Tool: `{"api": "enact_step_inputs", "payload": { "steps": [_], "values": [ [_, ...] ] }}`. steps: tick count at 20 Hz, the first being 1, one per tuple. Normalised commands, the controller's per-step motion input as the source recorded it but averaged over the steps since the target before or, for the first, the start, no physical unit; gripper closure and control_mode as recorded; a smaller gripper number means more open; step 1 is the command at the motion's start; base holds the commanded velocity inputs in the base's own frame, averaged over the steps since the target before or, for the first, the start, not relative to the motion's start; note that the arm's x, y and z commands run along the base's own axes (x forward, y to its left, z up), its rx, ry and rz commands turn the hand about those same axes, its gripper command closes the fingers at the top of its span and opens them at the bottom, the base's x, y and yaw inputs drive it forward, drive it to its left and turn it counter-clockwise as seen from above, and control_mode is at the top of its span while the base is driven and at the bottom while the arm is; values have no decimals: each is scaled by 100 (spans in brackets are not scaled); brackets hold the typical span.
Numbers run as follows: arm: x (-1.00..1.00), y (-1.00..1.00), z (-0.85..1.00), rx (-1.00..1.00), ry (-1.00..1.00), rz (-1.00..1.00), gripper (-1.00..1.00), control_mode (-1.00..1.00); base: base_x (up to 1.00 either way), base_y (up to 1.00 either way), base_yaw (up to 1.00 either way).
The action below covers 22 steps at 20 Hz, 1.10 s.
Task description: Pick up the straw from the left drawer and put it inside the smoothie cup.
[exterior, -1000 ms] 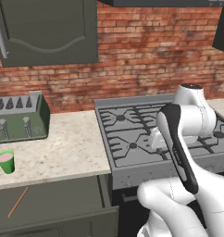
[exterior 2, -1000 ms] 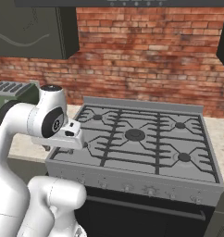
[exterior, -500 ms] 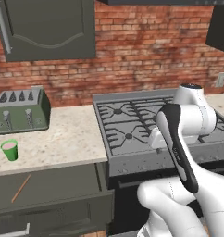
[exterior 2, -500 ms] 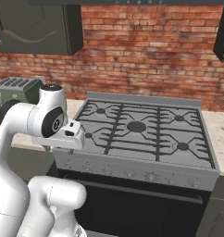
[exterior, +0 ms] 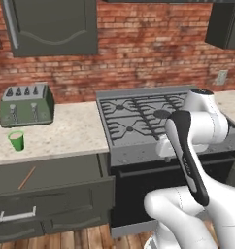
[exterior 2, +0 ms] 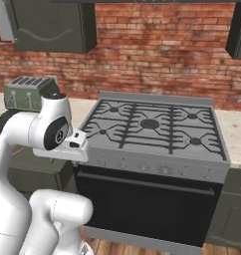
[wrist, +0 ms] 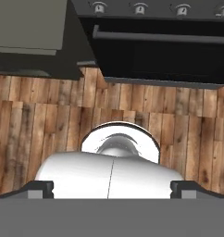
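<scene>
The left drawer (exterior: 46,172) stands pulled out under the counter, a wide shallow box with a flat dark grey-green front, a pale bar handle (exterior: 16,214) low on the panel and a plain grey floor. Inside it lies one straw (exterior: 26,177), a thin straight orange-brown stick set at a slant near the drawer's middle, flat on the floor. Above it, on the pale speckled countertop (exterior: 75,129), stands one smoothie cup (exterior: 16,140), small, tapered and translucent green, upright near the counter's front edge and well apart from the straw; what it holds cannot be made out at this size. Just behind the cup sits one green toaster (exterior: 26,104) with four slots on top and rounded corners. To the right is one gas stove (exterior: 153,121) in grey metal with black cast grates, and in the right base view its burners (exterior 2: 150,123) count five. A red brick wall (exterior: 148,53) runs behind, with dark cabinets (exterior: 54,24) hung on it. The hand view looks down on wooden floor planks (wrist: 35,120) and the oven's dark front (wrist: 160,51) with a row of knobs above its bar handle. The gripper's jaws are not visible clearly enough to tell whether they are spread or pressed together.
</scene>
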Motion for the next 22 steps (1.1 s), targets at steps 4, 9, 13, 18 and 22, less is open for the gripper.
{"api": "enact_step_inputs", "payload": {
  "steps": [4,9,13,18,22],
  "values": [
    [0,0,0,0,0,0,-100,100,-11,59,0],
    [0,0,0,0,0,0,-100,100,0,89,0],
    [0,0,0,0,0,0,-100,100,-2,97,0],
    [0,0,0,0,0,0,-100,100,-2,90,0],
    [0,0,0,0,0,0,-100,100,0,81,0]
  ]
}}
